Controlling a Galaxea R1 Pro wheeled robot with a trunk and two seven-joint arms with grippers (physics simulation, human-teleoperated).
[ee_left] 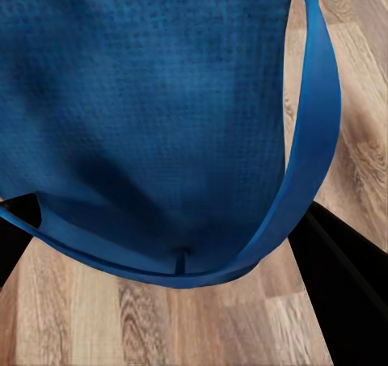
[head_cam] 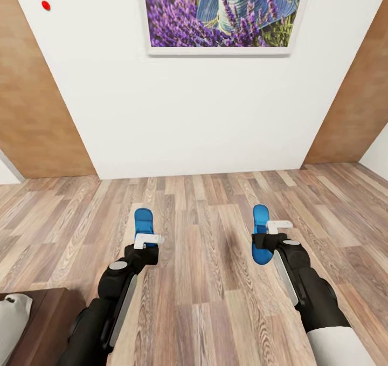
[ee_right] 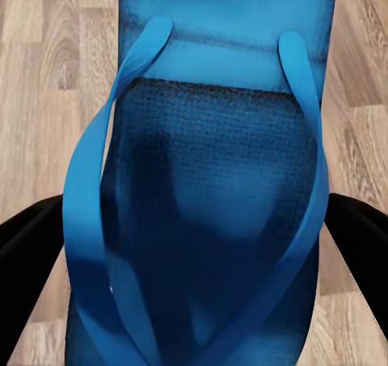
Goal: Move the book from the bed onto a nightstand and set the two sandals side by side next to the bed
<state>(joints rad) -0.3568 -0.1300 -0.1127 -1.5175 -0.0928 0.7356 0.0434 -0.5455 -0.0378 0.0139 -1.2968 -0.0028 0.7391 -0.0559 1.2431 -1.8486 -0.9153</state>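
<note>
Two sandals, one at each gripper, wall ahead.

I'm seeing the left sandal (head_cam: 143, 220) held in my left gripper (head_cam: 146, 242), the right sandal (head_cam: 261, 236) in my right gripper (head_cam: 275, 231), well apart above the floor (head_cam: 205, 280); the bed (head_cam: 32, 323) is sitting at my near left.

No legible text, label, brand, number or sign appears in any view. The framed picture (head_cam: 223, 13) on the white wall (head_cam: 194, 112) shows lavender and a hat, without lettering; the blue sandals carry no markings.
</note>
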